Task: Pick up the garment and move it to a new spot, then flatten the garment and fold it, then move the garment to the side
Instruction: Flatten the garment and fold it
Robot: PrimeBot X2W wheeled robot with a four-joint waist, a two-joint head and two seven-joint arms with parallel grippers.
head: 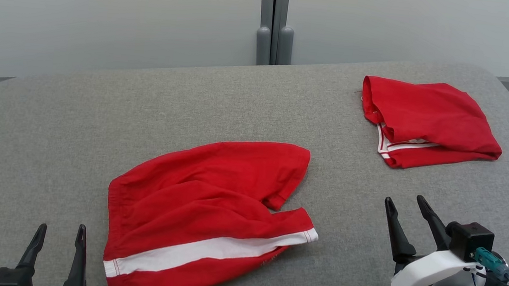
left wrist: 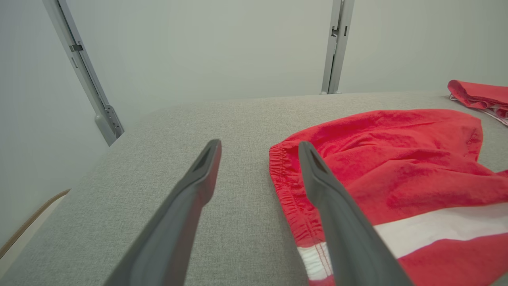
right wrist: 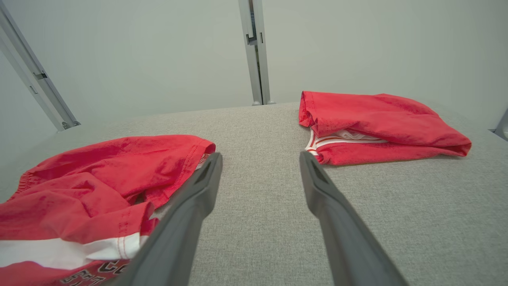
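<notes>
A pair of red shorts with a white side stripe, the garment [head: 203,213] [left wrist: 397,174] [right wrist: 91,186], lies loosely spread and rumpled on the grey padded table [head: 97,123], near the front centre. My left gripper [head: 61,236] [left wrist: 260,149] is open at the lower left, just left of the garment's elastic waistband, holding nothing. My right gripper [head: 405,204] [right wrist: 260,159] is open at the lower right, over bare cloth to the right of the garment's leg hem, with nothing between its fingers.
A second pair of red shorts [head: 424,124] [right wrist: 377,127] [left wrist: 478,95] lies folded at the table's far right. Behind the table stands a pale wall with a grey vertical post [head: 275,21]. The table's rounded right edge is close to the folded pair.
</notes>
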